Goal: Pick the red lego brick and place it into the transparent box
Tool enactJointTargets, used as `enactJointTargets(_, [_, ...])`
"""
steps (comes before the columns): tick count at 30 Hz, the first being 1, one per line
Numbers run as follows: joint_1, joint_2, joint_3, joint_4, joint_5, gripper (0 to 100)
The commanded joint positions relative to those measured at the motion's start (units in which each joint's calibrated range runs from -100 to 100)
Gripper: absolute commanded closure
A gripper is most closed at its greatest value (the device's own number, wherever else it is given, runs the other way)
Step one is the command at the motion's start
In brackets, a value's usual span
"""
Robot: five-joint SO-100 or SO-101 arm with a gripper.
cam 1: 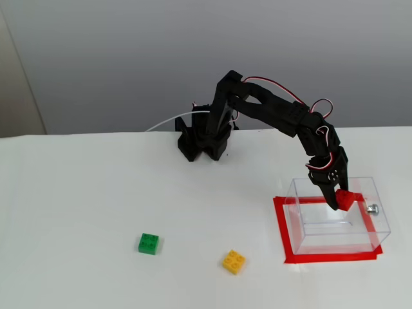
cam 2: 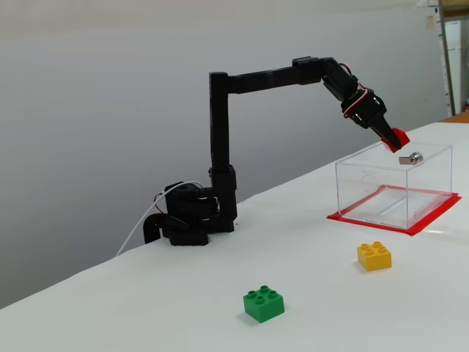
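The red lego brick (cam 1: 346, 199) (cam 2: 398, 138) is pinched in my gripper (cam 1: 341, 201) (cam 2: 394, 139), which is shut on it. The black arm reaches out and tilts down over the open top of the transparent box (cam 1: 335, 225) (cam 2: 392, 183). In both fixed views the brick hangs at about rim height, over the side of the box with the small silver knob (cam 1: 371, 208) (cam 2: 415, 157). Nothing lies inside the box.
A red tape rectangle (cam 1: 281, 232) (cam 2: 344, 216) frames the box on the white table. A green brick (cam 1: 148, 243) (cam 2: 264, 303) and a yellow-orange brick (cam 1: 234, 261) (cam 2: 374, 256) lie loose nearer the front. The arm's base (cam 1: 203, 138) (cam 2: 190, 216) stands at the back.
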Motion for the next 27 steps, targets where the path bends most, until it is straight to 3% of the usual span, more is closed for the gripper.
enactJointTargets(1, [0.2, -0.7, -2.5, 0.1, 0.1, 91])
enactJointTargets(11, [0.2, -0.9, -3.0, 0.1, 0.2, 90])
enactJointTargets(20, [0.2, -0.9, -3.0, 0.1, -0.1, 66])
enactJointTargets(27, [0.5, -1.0, -3.0, 0.1, -0.2, 65])
